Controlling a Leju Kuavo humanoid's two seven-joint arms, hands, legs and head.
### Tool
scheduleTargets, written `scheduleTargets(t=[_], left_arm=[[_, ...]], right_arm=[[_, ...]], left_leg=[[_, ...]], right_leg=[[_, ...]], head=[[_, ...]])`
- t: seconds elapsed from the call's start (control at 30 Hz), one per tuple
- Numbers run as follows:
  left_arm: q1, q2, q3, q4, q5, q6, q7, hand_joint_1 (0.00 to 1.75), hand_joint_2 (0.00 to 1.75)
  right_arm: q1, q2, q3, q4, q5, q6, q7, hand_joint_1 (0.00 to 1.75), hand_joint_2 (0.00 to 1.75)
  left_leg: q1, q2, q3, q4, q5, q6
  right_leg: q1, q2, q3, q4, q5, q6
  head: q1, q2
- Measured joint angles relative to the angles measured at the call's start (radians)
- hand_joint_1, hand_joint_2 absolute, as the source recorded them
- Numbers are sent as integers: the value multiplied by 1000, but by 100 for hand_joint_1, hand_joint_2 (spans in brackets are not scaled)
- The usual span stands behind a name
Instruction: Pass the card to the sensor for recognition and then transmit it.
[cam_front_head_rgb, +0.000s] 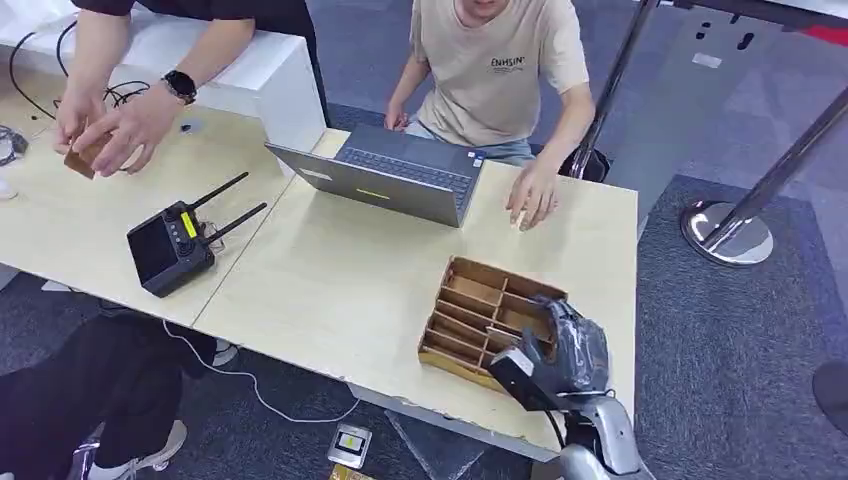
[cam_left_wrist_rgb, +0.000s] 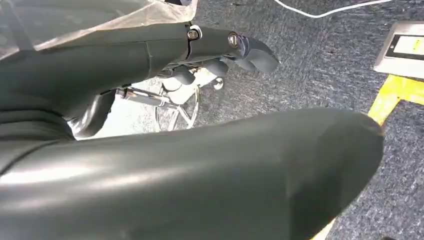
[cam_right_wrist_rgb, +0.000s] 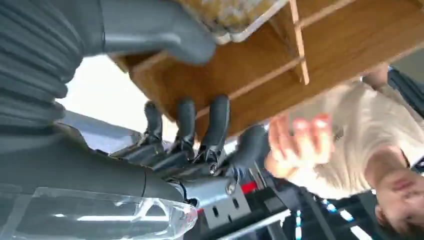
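In the head view our right hand (cam_front_head_rgb: 562, 352) hovers over the slotted wooden tray (cam_front_head_rgb: 470, 300) near the tabletop's front right corner. In the right wrist view its fingers (cam_right_wrist_rgb: 186, 120) look spread and empty beside a pale card (cam_right_wrist_rgb: 235, 15); the card's seat is unclear, but we judge drawing the hand away comes next. In the left wrist view our left hand (cam_left_wrist_rgb: 235, 50) hangs with fingers open, holding nothing.

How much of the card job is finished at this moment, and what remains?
The job looks nearly finished. In hand: the right hand is at the near corner of the wooden tray, its fingers against the tray's wood, with a pale card-like edge by the thumb; whether it is gripped I cannot tell. The left hand hangs over the floor. Left: only drawing the open right hand away.
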Motion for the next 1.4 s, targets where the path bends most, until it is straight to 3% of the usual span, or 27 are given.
scheduleTargets(t=[0.3, 0.73, 1.13, 1.4], left_arm=[[0, 0, 0, 0, -10, -5, 0, 0, 0], [0, 0, -1, 0, -19, -12, 0, 0, 0], [0, 2, -1, 0, -23, -15, -6, 0, 0], [0, 5, -1, 0, -16, -14, -6, 0, 0]], right_arm=[[-34, -2, -95, -56, 87, 0, 33, 0, 175], [-127, -35, -101, -131, 112, 5, 106, 0, 175], [-115, -88, -79, -308, -116, 216, 8, 0, 175], [-101, -110, -53, -412, -115, 274, 11, 0, 175]], left_leg=[[0, 0, 0, 0, 0, 0], [0, 0, 0, 0, 0, 0], [0, 0, 0, 0, 0, 0], [0, 0, 0, 0, 0, 0]], right_leg=[[0, 0, 0, 0, 0, 0], [0, 0, 0, 0, 0, 0], [0, 0, 0, 0, 0, 0], [0, 0, 0, 0, 0, 0]], head=[[0, 0], [0, 0], [0, 0], [0, 0]])
